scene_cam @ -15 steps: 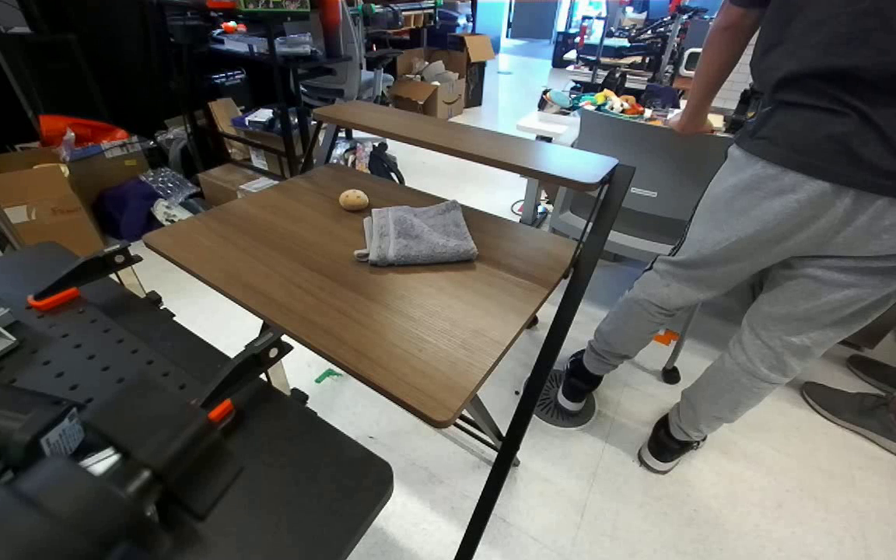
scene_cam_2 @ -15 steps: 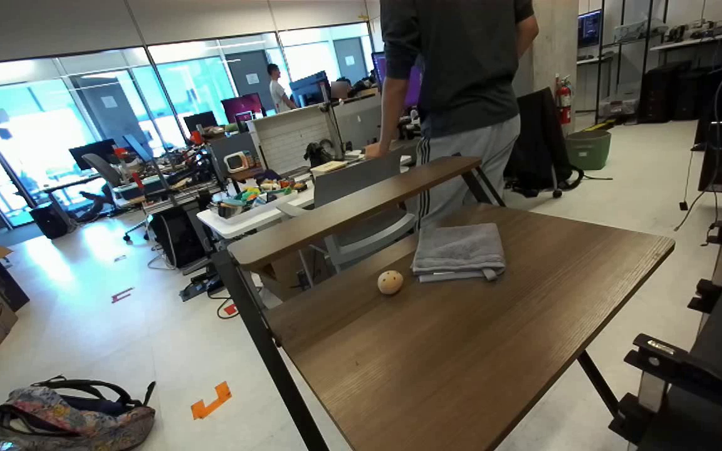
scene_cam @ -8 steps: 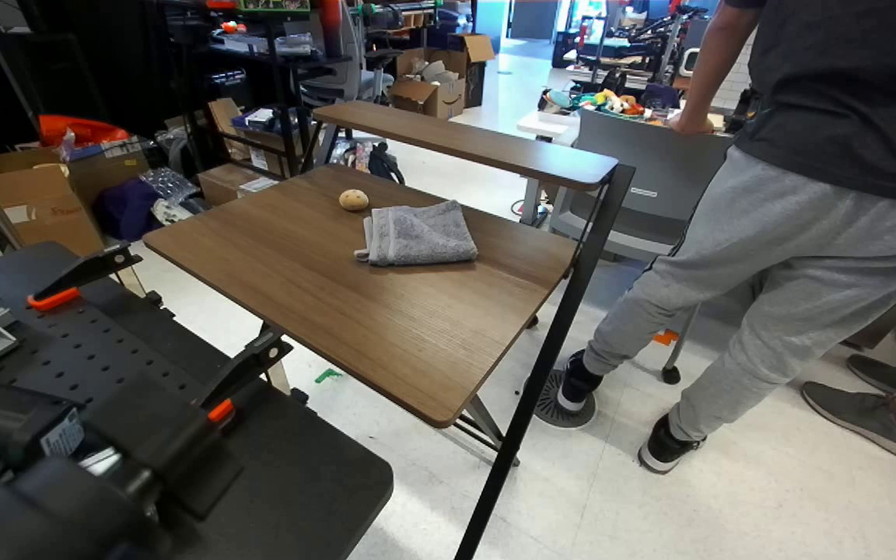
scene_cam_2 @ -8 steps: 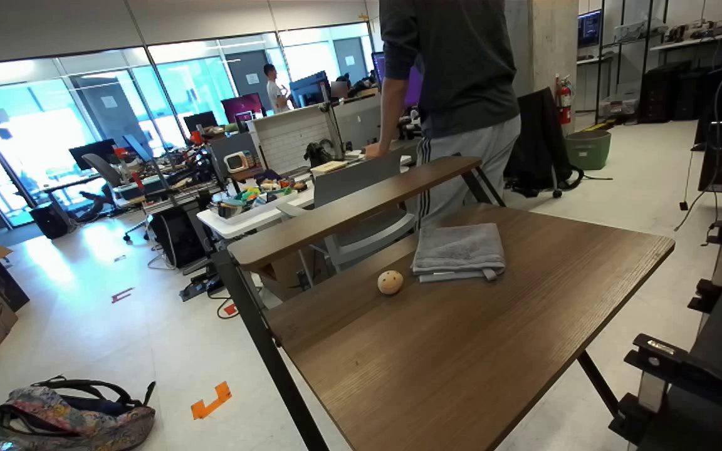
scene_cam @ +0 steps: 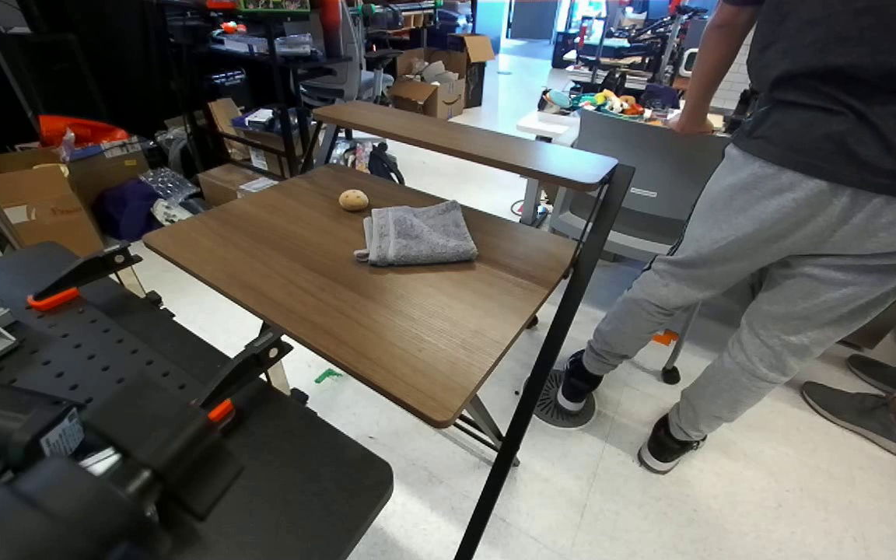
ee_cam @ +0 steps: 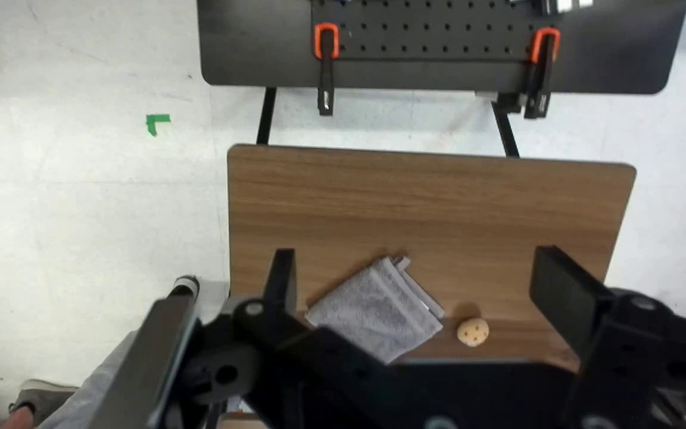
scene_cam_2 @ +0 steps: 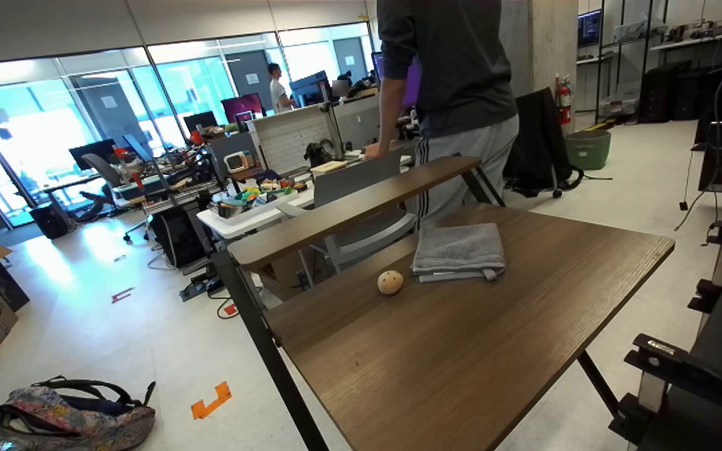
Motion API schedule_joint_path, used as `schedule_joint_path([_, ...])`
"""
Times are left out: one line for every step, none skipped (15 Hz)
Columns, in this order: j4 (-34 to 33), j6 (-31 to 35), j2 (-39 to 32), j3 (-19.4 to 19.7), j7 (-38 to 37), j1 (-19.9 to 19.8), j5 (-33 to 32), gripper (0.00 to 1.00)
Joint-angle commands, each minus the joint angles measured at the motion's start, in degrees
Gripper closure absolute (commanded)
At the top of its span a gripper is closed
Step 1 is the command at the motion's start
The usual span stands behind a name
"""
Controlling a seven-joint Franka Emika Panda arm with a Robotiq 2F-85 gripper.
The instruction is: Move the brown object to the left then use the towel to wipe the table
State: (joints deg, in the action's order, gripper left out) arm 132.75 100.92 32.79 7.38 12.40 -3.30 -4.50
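Small roundish tan-brown lump (ee_cam: pixel 473 332): on rectangular brown wood-grain table (ee_cam: pixel 438 196), just beside folded grey cloth towel (ee_cam: pixel 373 307), not touching
Towel: folded, lying on table
Black two-finger gripper (ee_cam: pixel 415 255): above table, jaws released, spread wide; body partly covers towel in wrist view
Narrow raised wood-grain shelf (scene_cam_2: pixel 361 208): along table's long edge, lump's side
Black perforated-top bench (ee_cam: pixel 259 53): near opposite long edge, two orange-and-black clamps (ee_cam: pixel 326 71) on rim
Person in grey sweatpants (scene_cam: pixel 829 225): beyond shelf, by grey chair (scene_cam: pixel 642 167)
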Motion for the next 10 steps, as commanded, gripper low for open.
schedule_joint_path([5.2, 15.0, -0.2, -0.1, -4.0, 0.7, 5.0, 0.00])
schedule_joint_path([6.4, 19.7, -0.3, -0.6, -4.9, 0.7, 5.5, 0.00])
schedule_joint_path([7.8, 24.4, -0.9, -1.1, -5.5, 0.8, 5.5, 0.00])
schedule_joint_path([8.2, 26.0, -1.7, -1.5, -5.6, 0.7, 4.7, 0.00])
schedule_joint_path([7.7, 23.2, -1.6, -1.2, -4.0, 1.1, 4.2, 0.00])
schedule_joint_path([7.7, 22.7, -1.3, -1.2, -4.5, 0.6, 4.0, 0.00])
schedule_joint_path([8.0, 22.7, -1.6, -1.4, -4.5, 0.7, 4.0, 0.00])
schedule_joint_path([8.0, 22.7, -1.8, -1.5, -4.5, 0.7, 4.0, 0.00])
schedule_joint_path([8.0, 22.7, -1.8, -1.5, -4.5, 0.7, 4.0, 0.00])
schedule_joint_path([8.0, 22.7, -1.8, -1.5, -4.5, 0.7, 4.0, 0.00])
